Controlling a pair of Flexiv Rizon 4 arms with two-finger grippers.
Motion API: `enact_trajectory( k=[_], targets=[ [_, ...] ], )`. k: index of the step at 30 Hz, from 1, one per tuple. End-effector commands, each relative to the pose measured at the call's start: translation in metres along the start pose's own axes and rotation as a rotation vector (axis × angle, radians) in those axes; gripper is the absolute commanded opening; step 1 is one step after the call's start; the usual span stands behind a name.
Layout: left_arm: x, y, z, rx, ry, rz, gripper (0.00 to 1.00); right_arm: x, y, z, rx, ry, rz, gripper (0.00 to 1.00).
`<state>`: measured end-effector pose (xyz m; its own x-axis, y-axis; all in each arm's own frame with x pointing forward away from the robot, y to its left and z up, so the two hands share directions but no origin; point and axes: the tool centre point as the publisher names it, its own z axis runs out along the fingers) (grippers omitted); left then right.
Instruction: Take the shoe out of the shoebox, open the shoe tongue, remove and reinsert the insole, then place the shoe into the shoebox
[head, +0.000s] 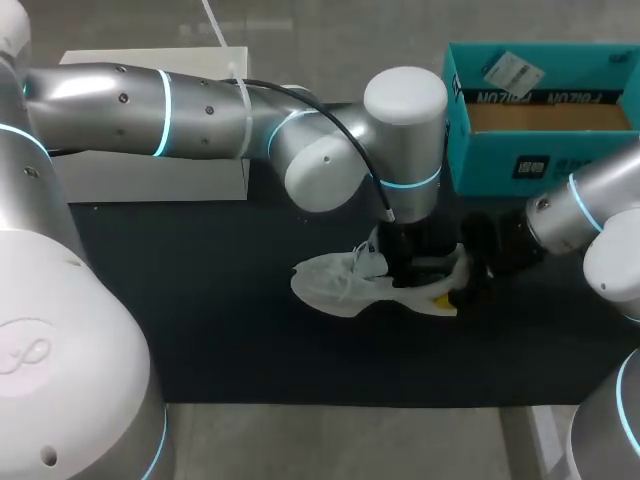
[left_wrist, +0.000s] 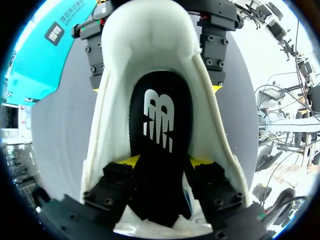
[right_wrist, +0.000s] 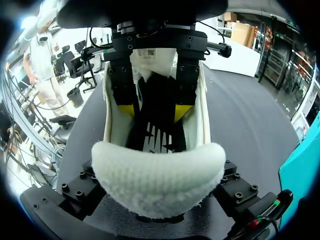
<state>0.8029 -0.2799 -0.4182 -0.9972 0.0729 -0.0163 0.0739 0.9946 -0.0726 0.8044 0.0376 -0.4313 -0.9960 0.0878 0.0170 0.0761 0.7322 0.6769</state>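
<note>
One shoe (head: 330, 285), one insole (left_wrist: 160, 115), one shoebox (head: 480, 160), two arms. Report positions and tool states. (Operator)

Shoe: outside the shoebox, near its front wall, on the black mat (head: 200, 330). Left arm: extended in front of the shoebox, wrist vertical, left gripper (left_wrist: 162, 162) inside the shoe, fingers clamped on the insole. Right arm: low in front of the shoebox, right gripper (right_wrist: 157, 187) clamped on the shoe's heel from both sides. (Inspector)
</note>
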Motion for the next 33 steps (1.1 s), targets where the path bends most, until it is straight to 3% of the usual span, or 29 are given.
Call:
enact_trajectory(
  k=[1, 7, 12, 17, 22, 33],
  targets=[
    [-0.002, -0.006, 0.044, -0.007, -0.048, -0.008, 0.49, 0.000, 0.001, 0.005, 0.003, -0.001, -0.001, 0.00],
    [-0.005, -0.008, 0.054, 0.014, -0.125, -0.066, 0.33, 0.000, 0.001, 0.005, 0.003, -0.001, -0.001, 0.00],
    [-0.008, -0.006, 0.058, 0.039, -0.161, -0.122, 0.29, 0.000, 0.001, 0.005, 0.003, -0.001, -0.001, 0.00],
    [-0.011, -0.005, 0.062, 0.032, -0.169, -0.137, 0.00, 0.000, 0.001, 0.005, 0.003, -0.001, -0.001, 0.00],
    [-0.012, -0.001, 0.061, 0.036, -0.177, -0.164, 0.00, 0.000, 0.001, 0.005, 0.003, -0.001, -0.001, 0.00],
    [-0.013, 0.020, 0.016, 0.150, -0.090, -0.272, 0.00, 0.000, 0.001, 0.005, 0.003, -0.001, -0.001, 0.00]
  ],
)
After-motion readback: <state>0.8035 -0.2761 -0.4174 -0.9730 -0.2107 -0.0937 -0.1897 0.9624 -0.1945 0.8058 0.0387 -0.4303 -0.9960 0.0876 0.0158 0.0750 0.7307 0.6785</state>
